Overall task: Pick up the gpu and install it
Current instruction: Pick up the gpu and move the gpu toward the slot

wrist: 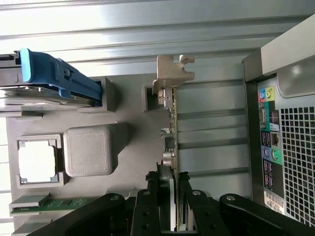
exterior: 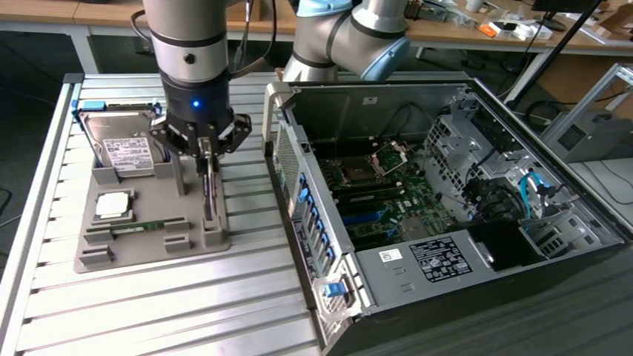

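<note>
Jaws of the gripper [wrist: 172, 196], narrowly parted, clamp the upright gpu [wrist: 170, 113].

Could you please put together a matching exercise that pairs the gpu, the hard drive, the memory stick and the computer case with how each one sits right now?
Things:
1. gpu
2. hard drive
3. memory stick
4. computer case

Descriptions:
A. lies with its side open, on the exterior view's right
B. green, standing on edge in a slot of the grey holder
C. stands on edge in the holder, clasped by the gripper
D. white label facing sideways, in the holder

Pairs: 1-C; 2-D; 3-B; 4-A
</note>
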Controlling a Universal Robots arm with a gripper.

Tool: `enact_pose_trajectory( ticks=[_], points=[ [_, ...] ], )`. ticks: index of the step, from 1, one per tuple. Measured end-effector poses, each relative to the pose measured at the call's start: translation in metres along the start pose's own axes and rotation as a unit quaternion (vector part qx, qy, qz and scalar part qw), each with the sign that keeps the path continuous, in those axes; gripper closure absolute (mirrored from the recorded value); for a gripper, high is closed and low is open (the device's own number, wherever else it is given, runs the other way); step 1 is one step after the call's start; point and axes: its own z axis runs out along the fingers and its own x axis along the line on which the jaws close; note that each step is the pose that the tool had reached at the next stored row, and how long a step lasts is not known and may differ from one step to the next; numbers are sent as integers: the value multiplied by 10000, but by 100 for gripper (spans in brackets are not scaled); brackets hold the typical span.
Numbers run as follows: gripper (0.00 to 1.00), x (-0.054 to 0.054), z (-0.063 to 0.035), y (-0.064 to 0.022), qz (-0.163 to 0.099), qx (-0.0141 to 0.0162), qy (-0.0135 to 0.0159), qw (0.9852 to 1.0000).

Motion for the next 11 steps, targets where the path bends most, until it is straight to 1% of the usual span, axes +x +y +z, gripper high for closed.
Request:
enact_pose_trajectory(
  ticks=[11],
  points=[
    [73,-3,-110,5,0,0,0,10000]
  ],
)
